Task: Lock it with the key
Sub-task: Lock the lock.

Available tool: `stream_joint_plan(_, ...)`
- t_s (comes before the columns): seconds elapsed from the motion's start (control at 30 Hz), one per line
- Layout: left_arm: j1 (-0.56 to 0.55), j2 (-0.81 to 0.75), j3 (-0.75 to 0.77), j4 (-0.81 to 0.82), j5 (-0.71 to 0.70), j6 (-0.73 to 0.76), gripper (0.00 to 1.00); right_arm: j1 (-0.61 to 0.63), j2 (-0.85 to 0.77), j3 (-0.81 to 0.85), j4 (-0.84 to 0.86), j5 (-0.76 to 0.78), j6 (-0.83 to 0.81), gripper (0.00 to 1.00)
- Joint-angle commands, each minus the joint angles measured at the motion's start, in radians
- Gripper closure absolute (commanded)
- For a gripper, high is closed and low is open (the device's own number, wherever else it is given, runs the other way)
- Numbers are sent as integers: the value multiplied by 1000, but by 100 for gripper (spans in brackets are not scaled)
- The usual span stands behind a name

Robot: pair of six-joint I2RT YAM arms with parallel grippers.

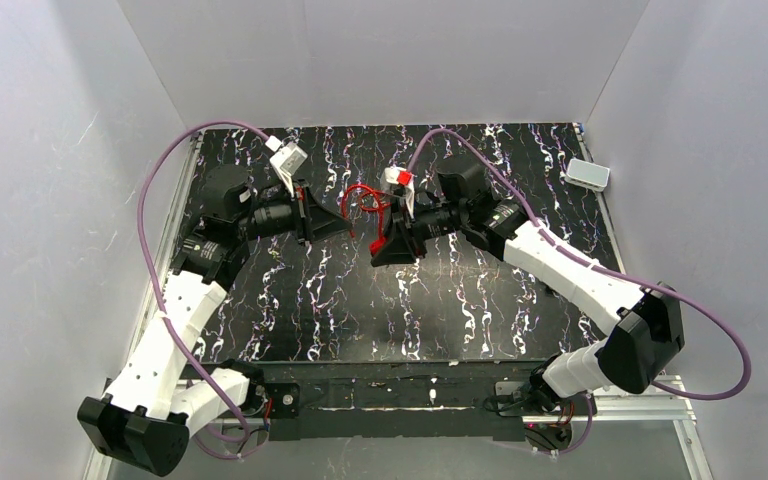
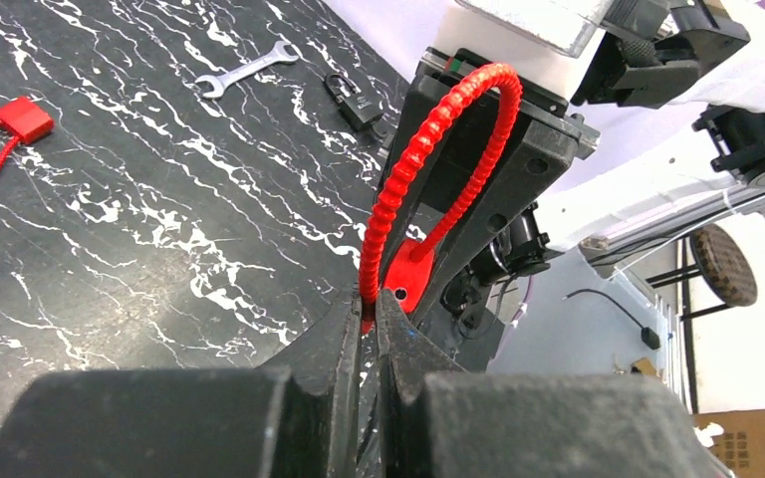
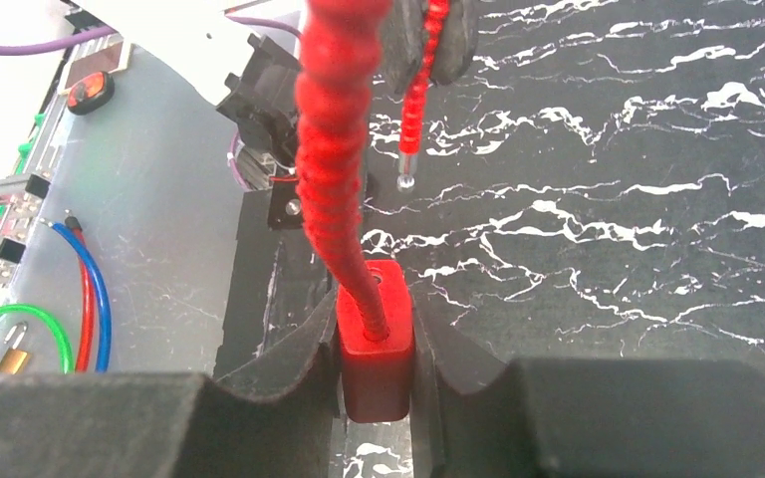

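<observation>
Grip on both ends of a red ribbed cable lock [image 2: 428,139], held in the air above the black marbled worktop [image 1: 480,300], between the two arms. Right claw [image 3: 375,368] clamped on the flat sides of the small red block body [image 3: 381,299]; left claw [image 2: 369,314] pinched shut on the cable near its free end. Probably light; springy and quick to bow along the cable, rigid and smooth at the block. Best taken on the block's flats, and on the ribs close behind the tip.
</observation>
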Motion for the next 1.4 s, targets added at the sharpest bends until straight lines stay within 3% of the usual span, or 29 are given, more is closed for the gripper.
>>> stream_joint_plan(0.0,-20,-27,-14,107,49,-105,100,10,7,7,102,-38,50,99)
stream_joint_plan(1.17,-85,-26,-95,166,77,-169,100,29,21,30,114,-50,75,99)
stream_joint_plan(1.37,-89,-43,-177,186,58,-233,100,23,44,52,233,0,219,99)
